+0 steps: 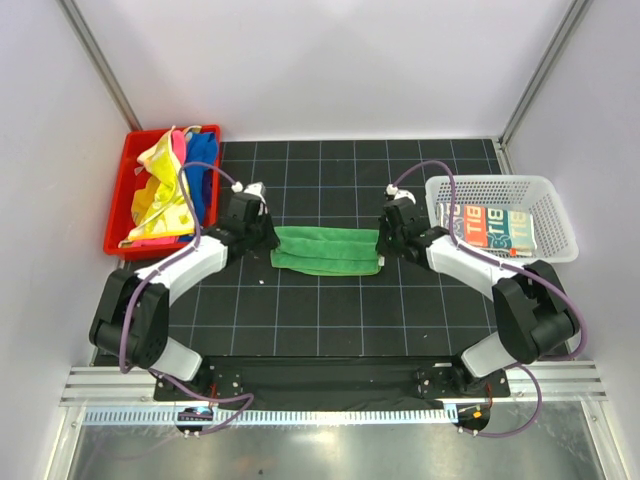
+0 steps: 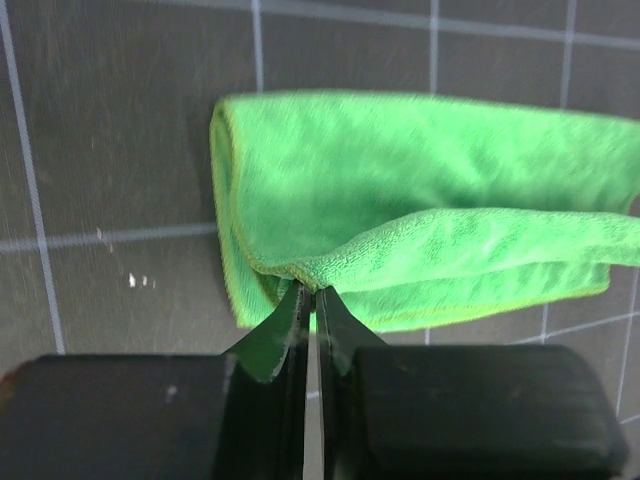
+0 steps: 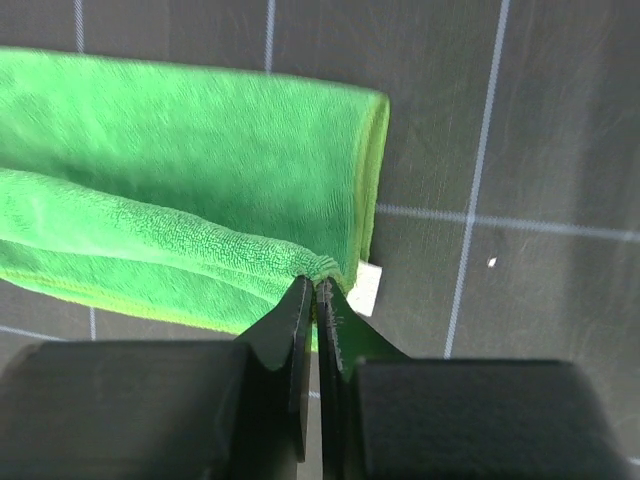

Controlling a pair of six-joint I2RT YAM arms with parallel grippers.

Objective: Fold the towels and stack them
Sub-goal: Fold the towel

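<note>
A green towel [image 1: 327, 250] lies folded in a long strip on the black grid mat, between the two arms. My left gripper [image 1: 268, 240] is at its left end. In the left wrist view the gripper [image 2: 310, 290] is shut on a pinched corner of the towel's [image 2: 430, 170] upper layer. My right gripper [image 1: 383, 243] is at the right end. In the right wrist view it [image 3: 314, 283] is shut on a bunched corner of the same towel [image 3: 200, 150], beside a small white tag [image 3: 368, 288]. More towels in yellow, pink and blue [image 1: 165, 190] fill the red bin.
The red bin [image 1: 122, 185] stands at the mat's back left. A white mesh basket [image 1: 490, 181] at the back right holds a folded orange and blue towel with printed lettering [image 1: 495, 226]. White walls enclose the mat [image 1: 330, 310] on three sides.
</note>
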